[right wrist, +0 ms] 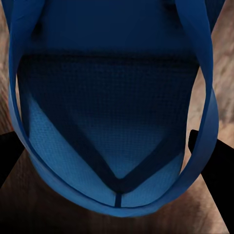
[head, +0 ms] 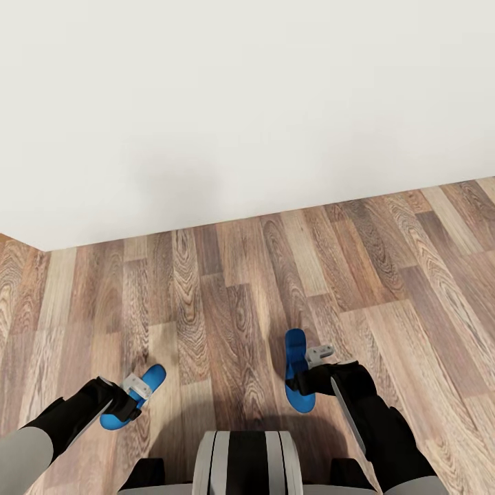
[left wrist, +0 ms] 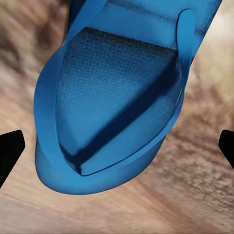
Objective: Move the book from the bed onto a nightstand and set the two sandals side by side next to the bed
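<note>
Wood-plank floor [head: 227, 295] is meeting a white wall [head: 206, 103]; each gripper, left [head: 132, 397] at 7 o'clock, right [head: 313, 371] at 5, is over a blue sandal [head: 146, 382], [head: 295, 364].

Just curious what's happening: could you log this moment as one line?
left hand: at left sandal | right hand: at right sandal | sandals apart | floor: wood planks | grip: unclear

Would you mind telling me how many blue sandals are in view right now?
2: one sandal at the left gripper, the other sandal at the right gripper, over the wood floor.
</note>
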Motion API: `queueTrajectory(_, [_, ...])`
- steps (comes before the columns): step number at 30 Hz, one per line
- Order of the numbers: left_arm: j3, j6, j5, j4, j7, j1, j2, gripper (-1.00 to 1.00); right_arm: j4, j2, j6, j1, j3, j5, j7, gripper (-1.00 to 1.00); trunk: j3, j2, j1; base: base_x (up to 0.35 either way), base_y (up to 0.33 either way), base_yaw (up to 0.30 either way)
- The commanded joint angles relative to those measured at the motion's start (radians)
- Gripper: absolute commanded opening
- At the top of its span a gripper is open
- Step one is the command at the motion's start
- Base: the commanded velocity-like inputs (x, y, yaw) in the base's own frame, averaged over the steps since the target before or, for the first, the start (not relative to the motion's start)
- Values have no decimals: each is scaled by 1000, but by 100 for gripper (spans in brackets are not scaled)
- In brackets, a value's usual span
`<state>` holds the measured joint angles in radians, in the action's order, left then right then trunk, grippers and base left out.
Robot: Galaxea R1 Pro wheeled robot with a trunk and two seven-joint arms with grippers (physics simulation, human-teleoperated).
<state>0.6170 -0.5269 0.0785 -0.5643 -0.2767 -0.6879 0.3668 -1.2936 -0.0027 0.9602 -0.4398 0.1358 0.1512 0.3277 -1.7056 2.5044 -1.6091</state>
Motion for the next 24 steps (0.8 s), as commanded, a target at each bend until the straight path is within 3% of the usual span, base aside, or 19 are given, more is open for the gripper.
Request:
queueTrajectory(1, [6, -6, 8, -2, 2, -1, 1, 100, -1, 0, 3, 0, 1, 10, 8, -100, -1, 0, 0, 0, 0, 0])
queueTrajectory(24, [6, -16, 7, 0, 10, -18, 1, 100, 5, 1, 3, 0, 2, 12, 9, -100, -1, 0, 0, 0, 0, 0])
